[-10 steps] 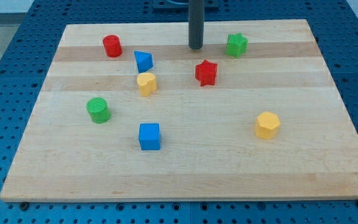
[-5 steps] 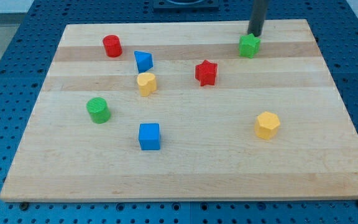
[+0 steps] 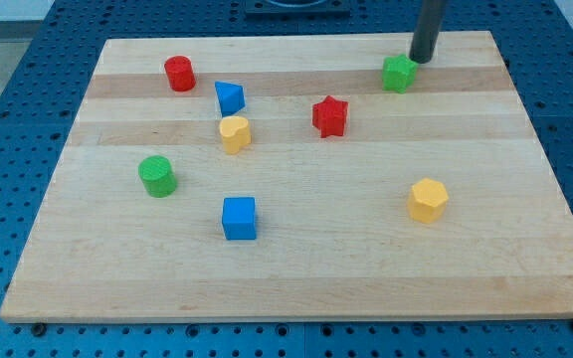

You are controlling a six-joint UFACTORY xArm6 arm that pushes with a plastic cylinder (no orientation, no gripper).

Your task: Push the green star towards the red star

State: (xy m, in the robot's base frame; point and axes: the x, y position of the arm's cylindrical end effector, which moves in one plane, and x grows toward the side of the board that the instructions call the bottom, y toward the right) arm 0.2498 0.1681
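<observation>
The green star (image 3: 398,74) lies near the view's top right of the wooden board. The red star (image 3: 330,116) lies below and to the left of it, about a block's width of bare wood between them. My tip (image 3: 423,59) stands just above and to the right of the green star, close to it or just touching its upper right corner.
A red cylinder (image 3: 178,73), a blue triangular block (image 3: 229,97) and a yellow block (image 3: 234,132) lie at the upper left. A green cylinder (image 3: 156,175) and a blue cube (image 3: 239,218) lie lower left. A yellow hexagonal block (image 3: 427,199) lies lower right. The board's top edge (image 3: 296,40) is near my tip.
My tip moved from the top middle of the board to the right, past the green star. The green star shifted a little to the right. In the last half second the tip moved slightly further right.
</observation>
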